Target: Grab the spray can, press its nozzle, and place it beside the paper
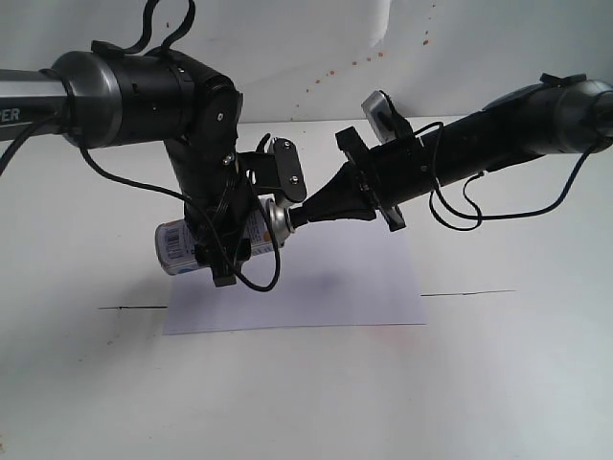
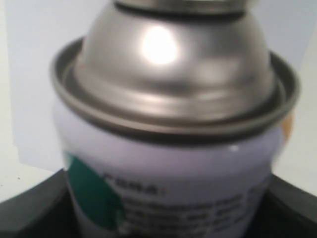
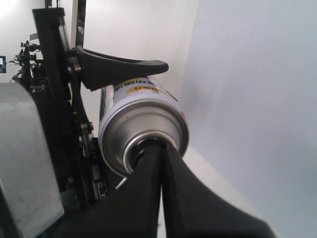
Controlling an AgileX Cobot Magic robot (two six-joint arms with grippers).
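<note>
I'm seeing the left arm [image 1: 144, 96] and right arm [image 1: 517, 120] wearing glossy black housings on silver-grey tubes, black cables [image 1: 263, 278] looping above the paper [image 1: 369, 287].

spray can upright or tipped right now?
Tipped: the spray can is held sideways in the left tool, domed top facing the closed right tool.

Exterior: bright, even light, white table [image 1: 498, 383] near blown out. Soft, diffuse shadow on paper [image 1: 383, 297] mid-frame.
Left wrist: can [image 2: 168, 99] too close, whole frame soft, label text unreadable, hot glare spot on the dome.
Right wrist: can rim fairly sharp. Dark fingers [image 3: 133, 203] up close are featureless black, blurred. Background washed out.
</note>
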